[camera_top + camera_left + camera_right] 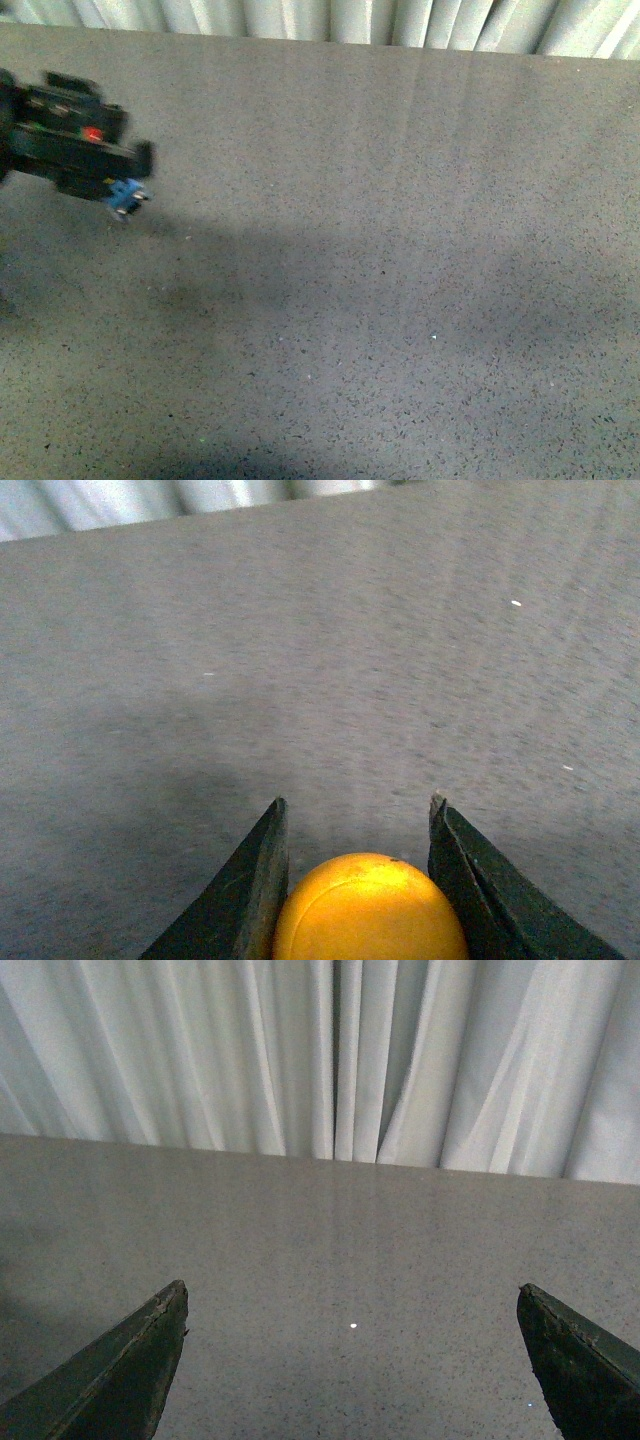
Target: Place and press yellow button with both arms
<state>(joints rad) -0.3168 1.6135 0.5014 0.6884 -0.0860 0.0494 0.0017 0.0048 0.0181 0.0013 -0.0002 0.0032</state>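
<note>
Left gripper (355, 805) clamps the yellow button (368, 910) — right gripper (352, 1295) gapes wide, empty; grey table (400, 300) ends at the curtain (300, 1050)

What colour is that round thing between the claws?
The button is yellow-orange; the left wrist view shows it best.

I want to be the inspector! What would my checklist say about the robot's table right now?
Surface: grey speckled table with soft shadows on it.
Job's things: yellow button, its cap gripped between the left jaws; its blue base shows under the arm in the front view.
Clutter: nothing seen.
End effectors: left end effector shut on the button, over the table's left side; right end effector wide open, holding nothing.
Cables: nothing seen.
Surroundings: pale pleated curtain behind the table's far edge.
</note>
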